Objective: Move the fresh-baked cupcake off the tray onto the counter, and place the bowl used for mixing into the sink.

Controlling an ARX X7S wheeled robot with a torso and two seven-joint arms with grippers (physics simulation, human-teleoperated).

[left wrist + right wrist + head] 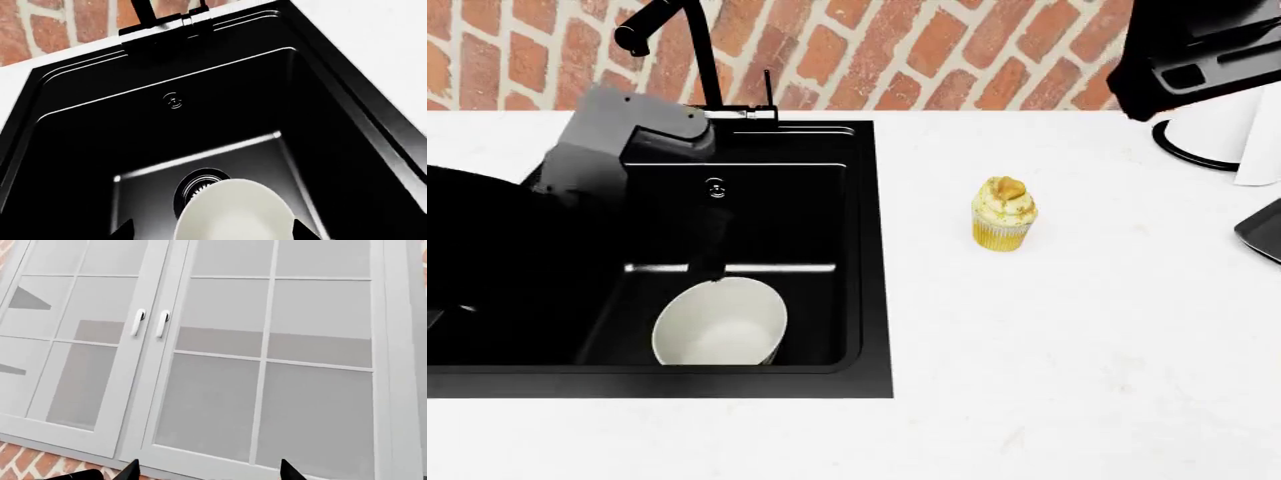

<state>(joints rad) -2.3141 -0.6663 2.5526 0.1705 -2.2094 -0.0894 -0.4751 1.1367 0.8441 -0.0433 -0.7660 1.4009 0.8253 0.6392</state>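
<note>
Left wrist view: we log the sink (220, 125), black, with its round drain (195, 186) on the floor and the faucet base (175, 22) on the far rim. The bowl (233, 212) lies in the basin, pale inside, partly over the drain. Two dark fingertips (122, 231) of the left gripper (210, 231) show on either side of the bowl, spread wide; we cannot tell whether they touch it.

Head view: we record the bowl (721, 322) tipped on its side at the sink's (827, 200) near edge, mouth toward us. The left arm (601, 150) reaches over the sink's left side; its gripper is hidden from here. The cupcake (1005, 214) stands upright on the counter (1068, 340), right of the sink and apart from it. A corner of the tray (1262, 230) shows at the counter's right edge.

Right wrist view: we note grey glazed cabinet doors (200, 350) with two white handles (150, 323). The right gripper (208, 471) shows two dark fingertips (130, 471) set apart, with nothing between them.
</note>
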